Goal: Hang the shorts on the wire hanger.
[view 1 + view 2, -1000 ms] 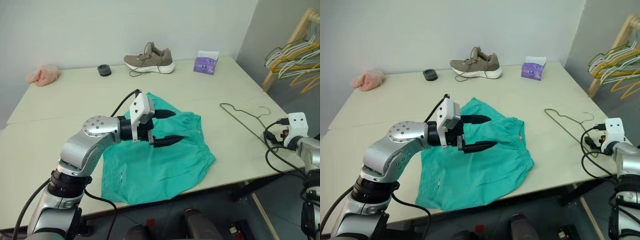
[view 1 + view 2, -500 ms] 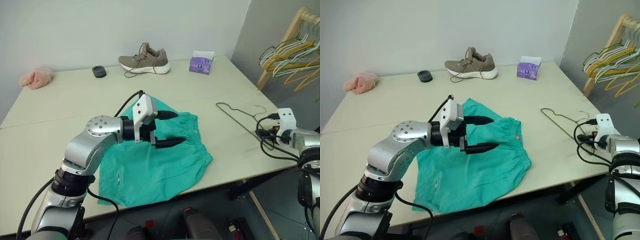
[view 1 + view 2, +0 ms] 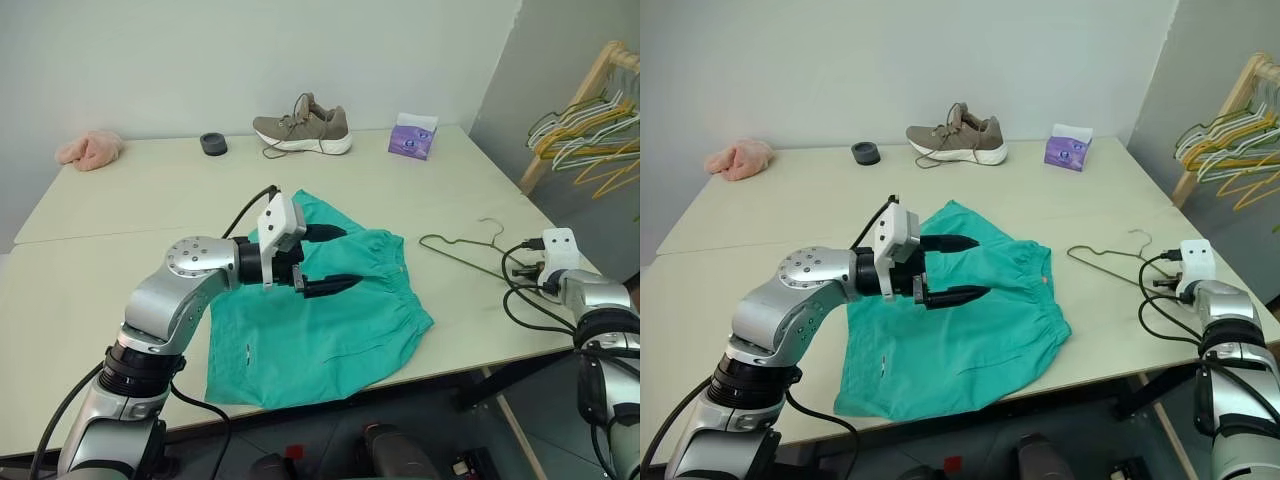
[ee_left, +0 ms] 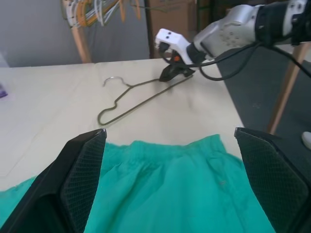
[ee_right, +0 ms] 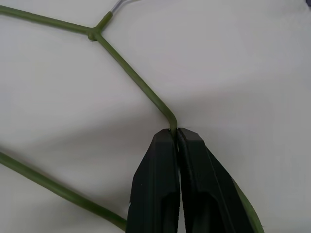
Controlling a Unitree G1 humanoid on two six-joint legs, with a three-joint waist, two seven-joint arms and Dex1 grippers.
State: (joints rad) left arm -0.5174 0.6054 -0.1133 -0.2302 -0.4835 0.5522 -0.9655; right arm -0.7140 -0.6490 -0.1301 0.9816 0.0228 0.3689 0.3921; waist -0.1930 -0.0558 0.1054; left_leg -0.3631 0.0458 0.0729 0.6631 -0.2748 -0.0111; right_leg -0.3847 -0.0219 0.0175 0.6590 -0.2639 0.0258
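Hidden and cut-off parts

The left gripper (image 3: pixel 335 258) covers part of the shorts (image 3: pixel 330 320); the wire hanger (image 5: pixel 131 73) corner vanishes between the right gripper's fingers (image 5: pixel 160 174).

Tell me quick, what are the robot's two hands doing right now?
Left gripper: open, holding nothing, above the shorts.
Right gripper: shut on a corner of the wire hanger.

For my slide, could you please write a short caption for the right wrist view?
Right gripper shut on a corner of the wire hanger, which lies on the table.
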